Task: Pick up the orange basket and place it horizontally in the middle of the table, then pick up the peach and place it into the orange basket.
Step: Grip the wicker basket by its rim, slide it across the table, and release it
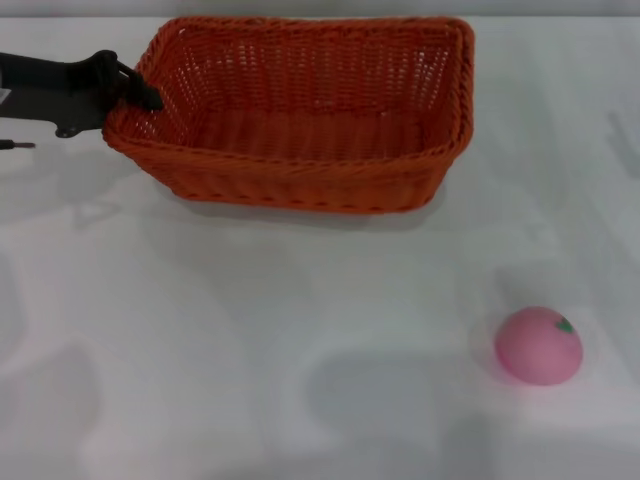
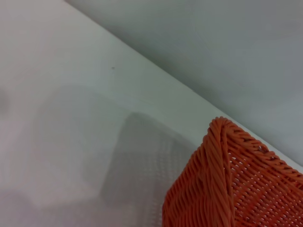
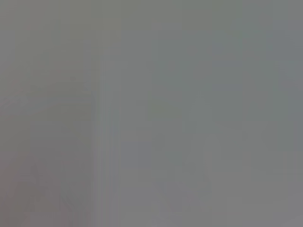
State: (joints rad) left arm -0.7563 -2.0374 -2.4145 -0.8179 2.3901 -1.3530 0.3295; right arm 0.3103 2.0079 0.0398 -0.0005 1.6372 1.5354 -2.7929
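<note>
The orange basket (image 1: 300,115) lies lengthwise across the far middle of the white table (image 1: 250,350), its opening facing up. My left gripper (image 1: 143,96) reaches in from the left and is shut on the basket's left rim, one dark finger showing inside the rim. In the left wrist view a woven corner of the orange basket (image 2: 227,184) stands over the table (image 2: 61,142). The pink peach (image 1: 539,345) with its green leaf sits on the table at the near right, well apart from the basket. My right gripper is out of view.
The table's far edge (image 2: 156,71) runs just behind the basket, with a grey wall beyond it. The right wrist view shows only plain grey.
</note>
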